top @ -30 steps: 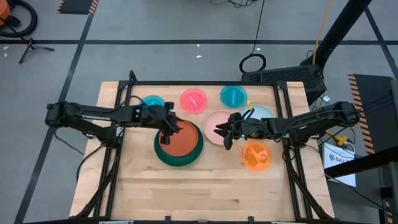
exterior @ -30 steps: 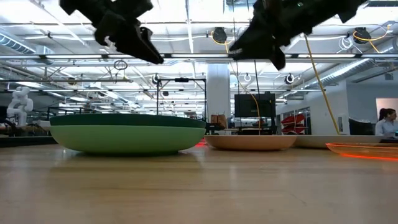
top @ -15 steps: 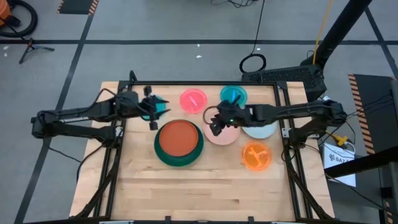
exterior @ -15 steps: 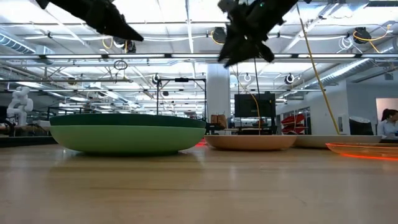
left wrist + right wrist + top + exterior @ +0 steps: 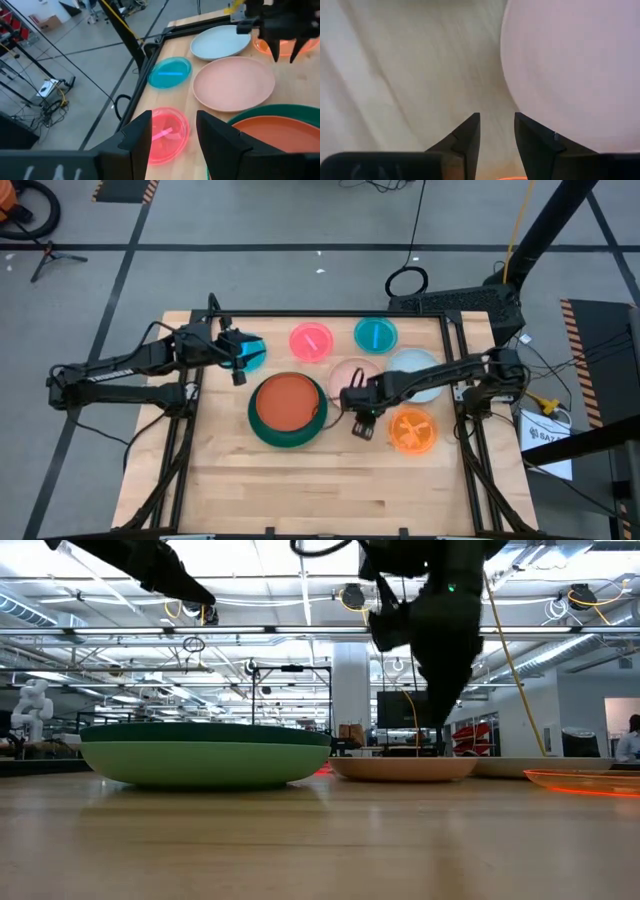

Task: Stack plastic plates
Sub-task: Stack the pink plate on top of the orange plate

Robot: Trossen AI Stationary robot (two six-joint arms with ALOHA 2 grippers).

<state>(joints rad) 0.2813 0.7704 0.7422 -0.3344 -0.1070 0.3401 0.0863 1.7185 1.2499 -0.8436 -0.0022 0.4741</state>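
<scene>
Stack: the red-orange plate [image 5: 291,402] lies inside the dark green plate [image 5: 287,435], left of centre in the high view; in the low view a light green plate [image 5: 205,762] sits under the dark rim.
Pale pink plate: [image 5: 352,372] just right of the stack, near the frame's middle — its rim close to the right gripper.
Pale blue plate: [image 5: 418,364] right of the pale pink one, partly under the right arm.
Small plates: hot pink plate [image 5: 311,341] and cyan plate [image 5: 375,335] along the upper edge of the table [image 5: 330,490]; another cyan plate [image 5: 250,350] at upper left, partly hidden by the left gripper; orange plate [image 5: 412,431] at centre right.
Right gripper: [image 5: 360,417] low over bare wood between the stack and the orange plate, fingers parted, holding nothing.
Left gripper: [image 5: 238,360] raised over the upper-left cyan plate — fingers apart, empty.
</scene>
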